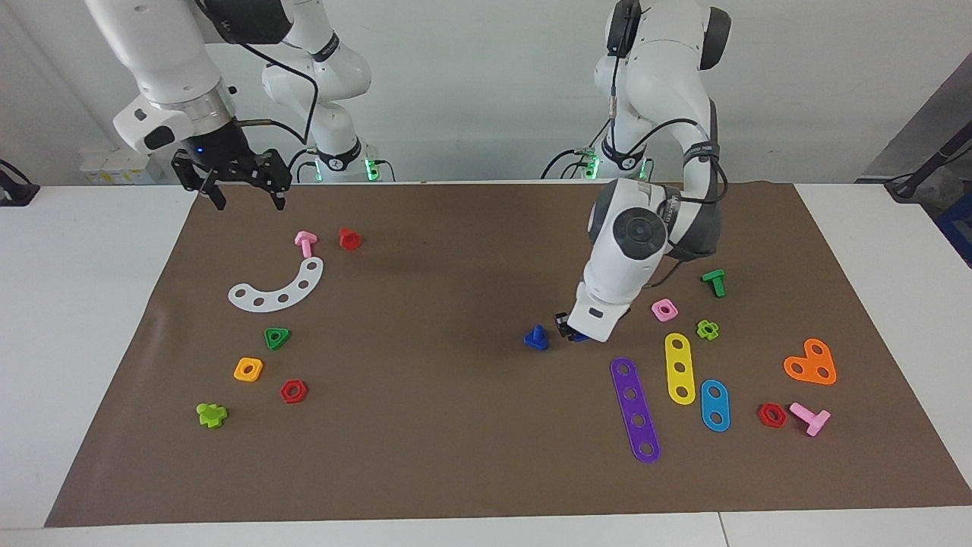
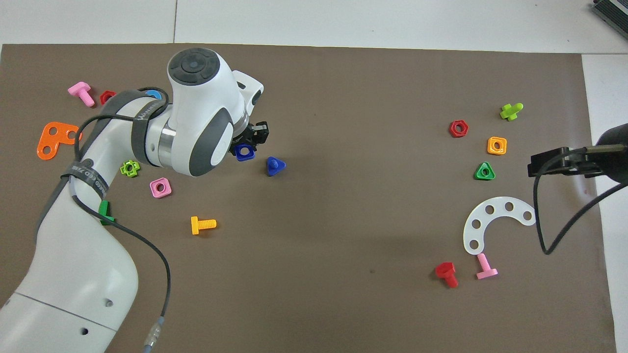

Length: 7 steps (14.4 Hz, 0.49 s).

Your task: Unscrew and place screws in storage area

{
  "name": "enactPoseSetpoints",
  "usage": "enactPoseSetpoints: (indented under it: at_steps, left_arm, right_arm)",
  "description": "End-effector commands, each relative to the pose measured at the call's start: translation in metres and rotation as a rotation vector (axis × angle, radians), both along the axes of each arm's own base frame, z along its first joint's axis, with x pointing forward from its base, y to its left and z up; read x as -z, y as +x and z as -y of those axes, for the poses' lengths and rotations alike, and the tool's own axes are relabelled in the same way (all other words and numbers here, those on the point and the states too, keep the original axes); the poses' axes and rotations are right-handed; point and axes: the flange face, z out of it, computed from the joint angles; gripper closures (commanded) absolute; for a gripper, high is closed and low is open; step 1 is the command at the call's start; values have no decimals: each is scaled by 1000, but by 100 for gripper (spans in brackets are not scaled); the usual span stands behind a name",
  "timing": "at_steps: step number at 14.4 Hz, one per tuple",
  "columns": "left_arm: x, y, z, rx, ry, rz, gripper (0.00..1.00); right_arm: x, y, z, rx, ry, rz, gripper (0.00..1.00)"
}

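The blue bolt [image 1: 536, 338] stands on its triangular head on the brown mat, shaft up; it also shows in the overhead view [image 2: 275, 165]. My left gripper [image 1: 569, 328] is low at the mat right beside it, holding a blue square nut [image 2: 244, 152] that is partly hidden under the hand. The storage area holds the white curved strip [image 1: 277, 289], a green triangle nut [image 1: 277, 337], an orange square nut [image 1: 248, 369] and a red hexagon nut [image 1: 293, 390], toward the right arm's end. My right gripper [image 1: 241, 194] hangs open and empty above the mat's edge there, moving.
Purple [image 1: 635, 409], yellow [image 1: 680, 368] and blue [image 1: 714, 405] holed strips lie near the left gripper, farther from the robots. A pink nut [image 1: 664, 309], a green bolt [image 1: 714, 282], an orange plate [image 1: 811, 363] and a yellow bolt [image 2: 202, 225] also lie around it.
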Motion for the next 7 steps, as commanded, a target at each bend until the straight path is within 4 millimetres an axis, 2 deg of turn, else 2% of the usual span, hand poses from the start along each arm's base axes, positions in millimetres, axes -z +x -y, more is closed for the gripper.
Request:
enactPoseSetpoints:
  at_steps: [1, 3, 4, 6, 7]
  left_arm:
    - [23, 0, -36, 51, -18, -36, 70]
    - [47, -12, -61, 118, -29, -29, 70]
    - [57, -21, -69, 133, -29, -30, 70]
    - [74, -37, -77, 154, -29, -39, 69]
    - [76, -40, -78, 171, -30, -44, 68]
  right_arm:
    - [25, 16, -56, 37, 25, 35, 0]
    - [59, 39, -112, 77, 66, 53, 0]
    - [82, 51, -151, 94, 63, 67, 0]
    - [126, 77, -221, 118, 67, 96, 0]
    - [141, 84, -251, 113, 72, 118, 0]
